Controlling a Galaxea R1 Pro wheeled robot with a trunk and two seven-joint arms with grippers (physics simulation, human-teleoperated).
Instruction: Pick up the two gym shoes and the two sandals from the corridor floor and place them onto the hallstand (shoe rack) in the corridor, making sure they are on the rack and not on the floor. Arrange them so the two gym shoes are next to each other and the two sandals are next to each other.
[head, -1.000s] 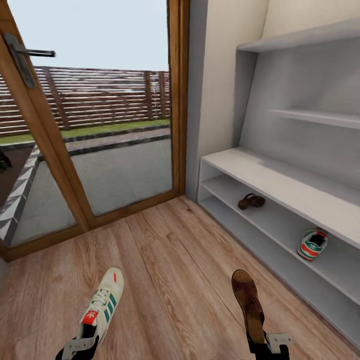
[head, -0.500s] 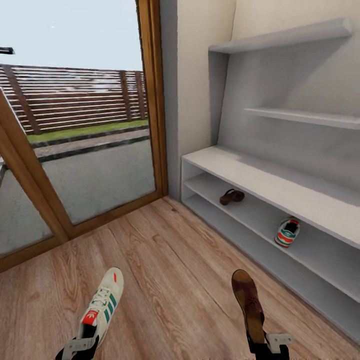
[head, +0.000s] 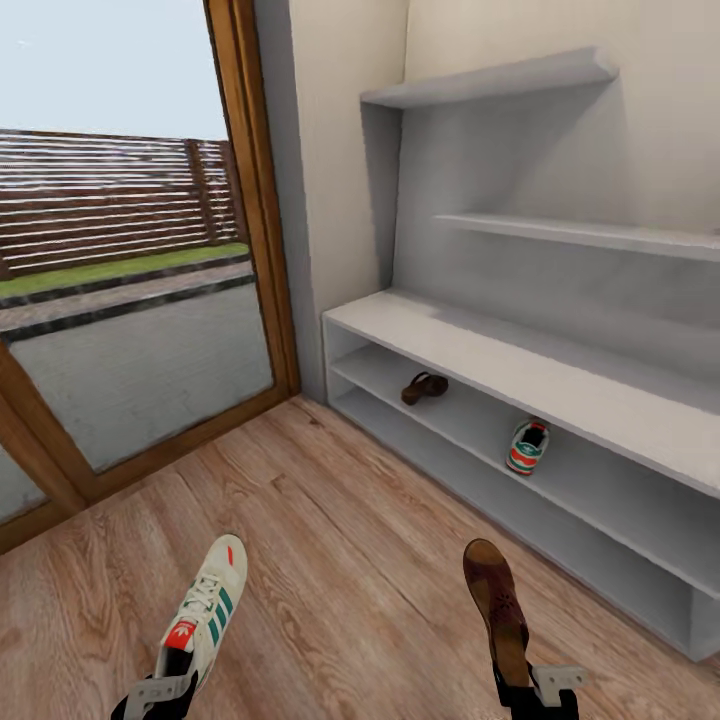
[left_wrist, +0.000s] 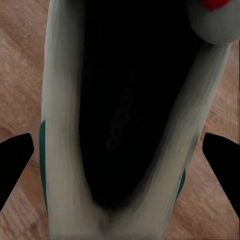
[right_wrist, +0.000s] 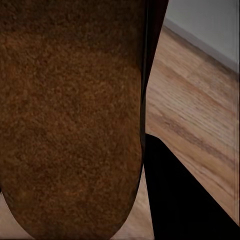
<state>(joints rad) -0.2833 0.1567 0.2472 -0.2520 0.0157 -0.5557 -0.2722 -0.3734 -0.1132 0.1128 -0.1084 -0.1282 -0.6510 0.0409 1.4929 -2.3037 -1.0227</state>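
We carry a white lace-up gym shoe with green stripes (head: 205, 608) clamped by its heel in our left gripper (head: 155, 692) and a dark-brown leather sandal (head: 496, 607) in our right gripper (head: 540, 687), toes forward, their mates waiting ahead-right on the light-grey hallstand (head: 560, 380) shelf.

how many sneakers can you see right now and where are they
2. One gym shoe is held in the left gripper, above the corridor floor. The other gym shoe sits on the hallstand on its upper open shelf.
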